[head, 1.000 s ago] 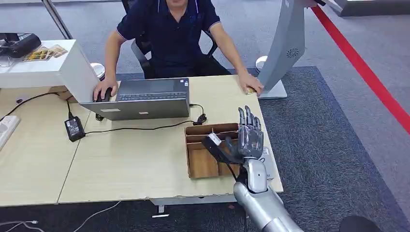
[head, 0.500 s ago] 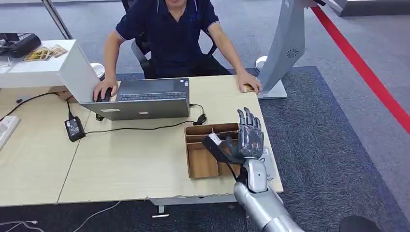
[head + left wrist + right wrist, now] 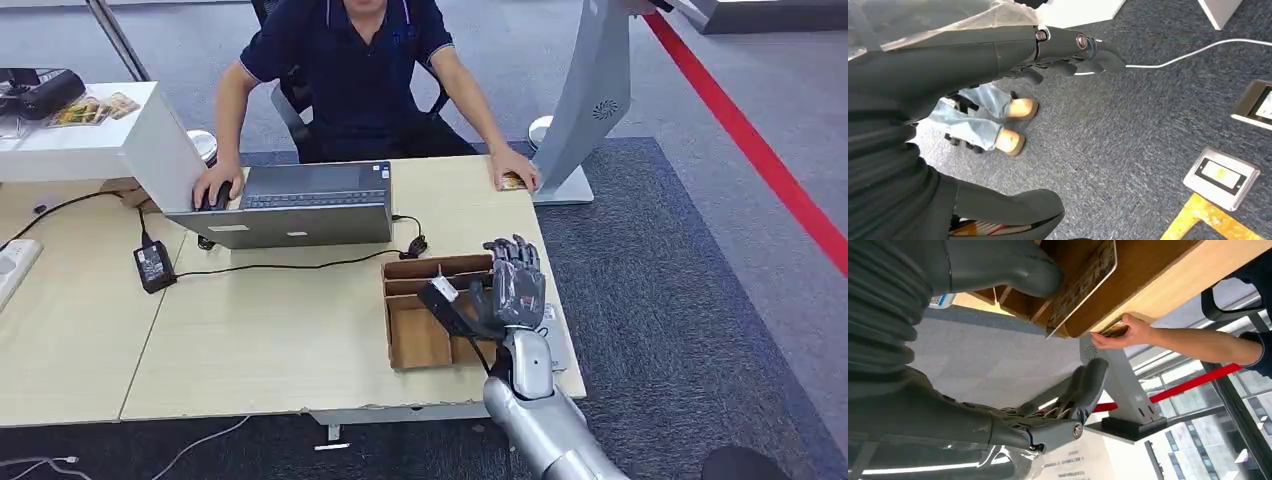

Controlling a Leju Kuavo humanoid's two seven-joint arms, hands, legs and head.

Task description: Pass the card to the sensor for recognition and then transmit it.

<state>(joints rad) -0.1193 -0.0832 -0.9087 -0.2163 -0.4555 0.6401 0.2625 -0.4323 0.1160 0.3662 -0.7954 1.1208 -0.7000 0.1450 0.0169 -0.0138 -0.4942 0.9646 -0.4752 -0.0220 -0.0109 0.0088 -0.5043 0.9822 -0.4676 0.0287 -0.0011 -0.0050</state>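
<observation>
A patterned brown card (image 3: pixel 1083 285) with a white edge stands in the wooden slotted box (image 3: pixel 388 320) at the desk's right front. My right hand (image 3: pixel 505 295) hovers over the box's right side. Its thumb (image 3: pixel 1013 270) lies beside the card, and its fingers (image 3: pixel 1083 385) are bent over but still well apart from it, holding nothing. The grey tilted sensor stand (image 3: pixel 595 100) rises at the desk's far right corner. A person's hand presses a second card (image 3: pixel 514 181) onto the desk by its base. My left hand (image 3: pixel 1073 50) hangs over the carpet, holding nothing.
A person sits behind the desk with one hand on a mouse beside an open laptop (image 3: pixel 300 205). A black cable and power adapter (image 3: pixel 153 266) lie on the left of the desk. A white cabinet (image 3: pixel 100 140) stands at the far left.
My right hand's fingers, straight and upright before, have bent forward over the box. The arm itself has stayed in place. The person's hand by the sensor has barely shifted.
</observation>
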